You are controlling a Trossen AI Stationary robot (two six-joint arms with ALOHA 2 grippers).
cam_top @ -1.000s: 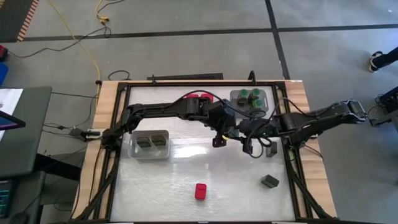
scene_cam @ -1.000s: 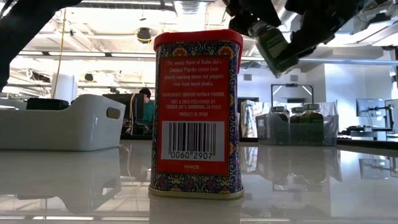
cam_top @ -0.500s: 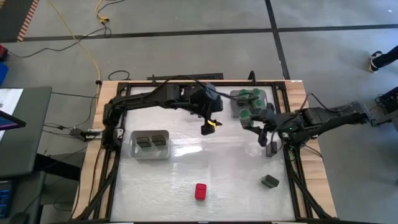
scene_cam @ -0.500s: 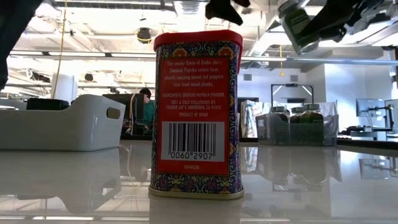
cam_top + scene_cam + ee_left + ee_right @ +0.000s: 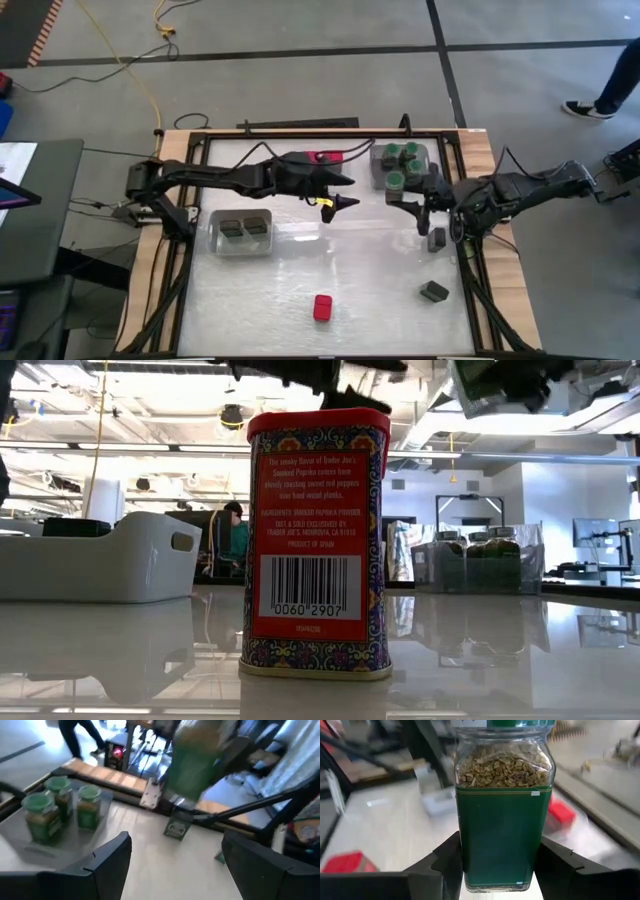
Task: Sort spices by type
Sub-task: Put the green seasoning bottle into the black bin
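1. Nearest the low camera a red tin stands upright on the table, well apart from any tray. It is not yet sorted.
2. Two grey tins are also loose by the right edge: one near the front, one just beside my right arm.
3. Mid-table on the left, the white tray holds two grey tins side by side.
4. The left hand hangs over mid-table, jaws spread wide, nothing between them. Its wrist view shows both fingers well apart with bare table between.
5. The right hand grips a green-lidded jar of dried herb, fingers on both flat sides, jar upright in the wrist view. From above, the jar hangs over the near edge of the clear tray.
6. That clear tray at the far right already carries several green-lidded jars.
7. At the far edge, more red tins show partly behind the left arm. Count not readable.
8. Step in hand, my judgement: lifting the held jar away from its kind. Its base is well clear of the table.
9. Next move calls for: bring it towards the open left hand at mid-table without knocking the neighbouring jars. Then the loose grey tins go to the white tray and the red tin to the far group.
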